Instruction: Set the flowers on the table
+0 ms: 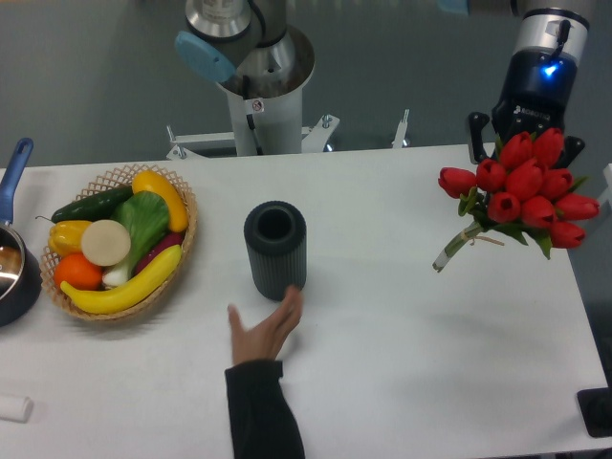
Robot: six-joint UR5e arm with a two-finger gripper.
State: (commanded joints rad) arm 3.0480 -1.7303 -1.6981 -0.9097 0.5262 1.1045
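The flowers (pixel 524 186), a bunch of red tulips with green stems, hang tilted at the right side of the white table (pixel 402 335). Their stem ends (pixel 451 251) point down and left, and are well above the tabletop. My gripper (pixel 524 143) comes down from the top right. Its dark fingers (pixel 475 136) stand on either side of the bunch, closed behind the flower heads. The part of the bunch inside the grip is hidden behind the blooms.
A dark ribbed vase (pixel 275 249) stands empty at the table's middle. A person's hand (pixel 263 330) in a dark sleeve touches its base. A wicker basket (pixel 120 239) of fruit and vegetables and a blue pot (pixel 14 273) sit at the left. The robot base (pixel 263 96) is at the back.
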